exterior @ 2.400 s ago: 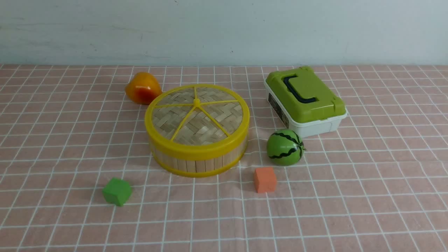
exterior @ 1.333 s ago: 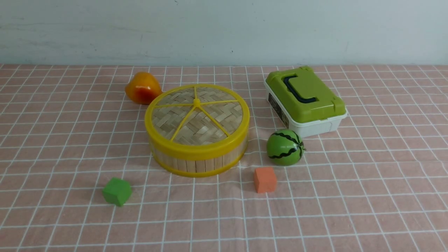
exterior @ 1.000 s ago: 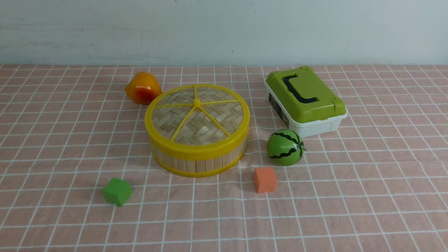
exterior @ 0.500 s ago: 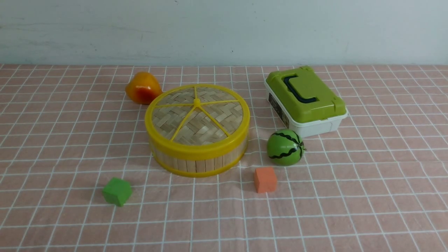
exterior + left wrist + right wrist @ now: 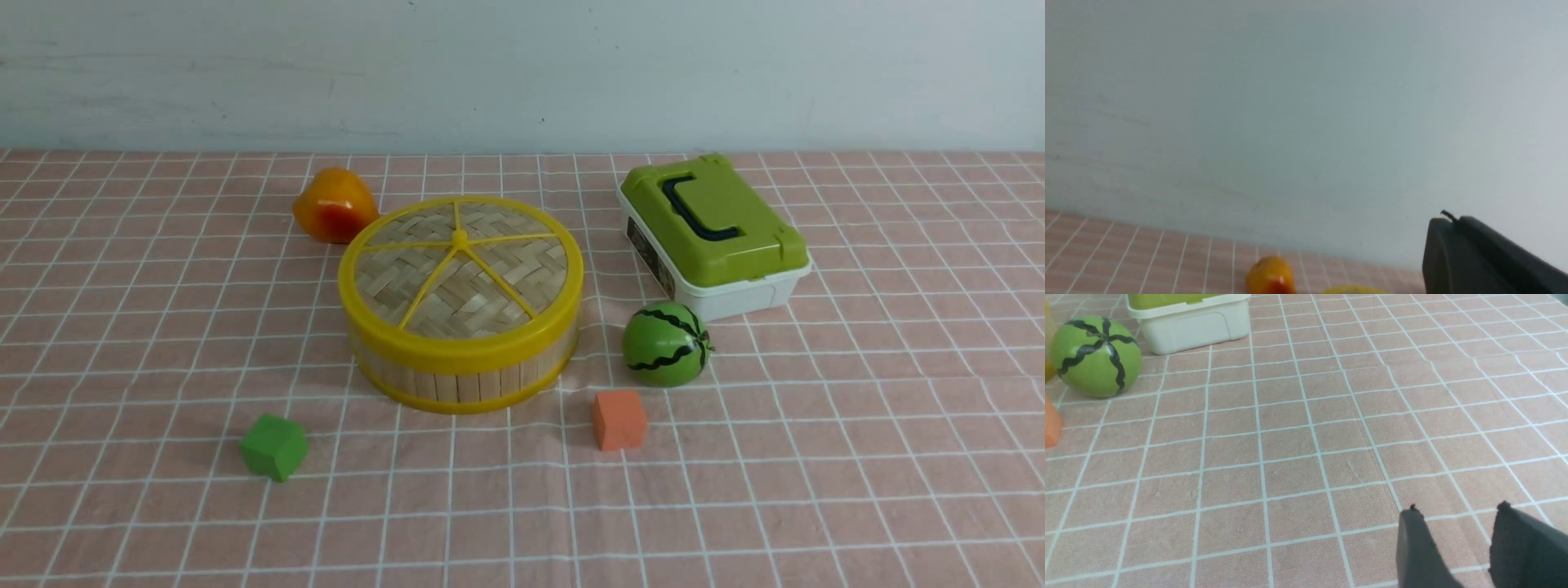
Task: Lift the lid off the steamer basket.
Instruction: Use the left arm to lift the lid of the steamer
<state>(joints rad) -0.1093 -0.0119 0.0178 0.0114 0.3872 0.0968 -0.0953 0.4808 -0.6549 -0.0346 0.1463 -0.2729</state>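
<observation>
pale wall (image 5: pixel 522 73) behind table (image 5: pixel 775 490) w/ pink grid cloth. bamboo steamer basket (image 5: pixel 467 384) left of ctr, lid (image 5: pixel 490 286) on top; green-lidded box (image 5: pixel 718 237) to its right. l. fingers (image 5: pixel 1447 220) closed, r. fingers (image 5: pixel 1457 504) open, nothing btwn.

Setting: type of room not determinable. Visible: pale, scuffed wall (image 5: pixel 522 73); worktop (image 5: pixel 898 408) under pink cloth with white grid. Robot fingers (image 5: pixel 1425 555) in wrist views suggest a robotics test area.
</observation>
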